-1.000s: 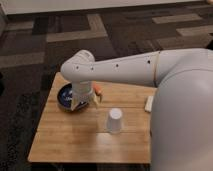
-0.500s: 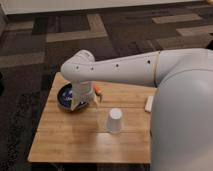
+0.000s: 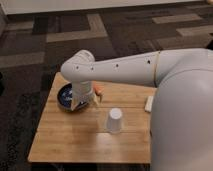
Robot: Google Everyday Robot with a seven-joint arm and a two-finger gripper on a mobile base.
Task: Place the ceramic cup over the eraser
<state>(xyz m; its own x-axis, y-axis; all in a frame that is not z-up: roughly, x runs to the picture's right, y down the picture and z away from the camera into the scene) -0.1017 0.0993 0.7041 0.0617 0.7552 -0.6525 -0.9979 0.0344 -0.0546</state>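
The white ceramic cup (image 3: 114,120) stands upside down, narrow end up, on the wooden table (image 3: 65,140) right of centre. The eraser is not in view. My gripper (image 3: 84,102) hangs from the white arm (image 3: 125,70) over the table's back left, above the edge of the dark blue bowl (image 3: 66,97), left of and apart from the cup. A small orange object (image 3: 99,90) shows right next to the gripper.
A white flat rectangular block (image 3: 149,104) lies at the table's right, partly behind my arm's large body (image 3: 185,120). Dark patterned carpet surrounds the table.
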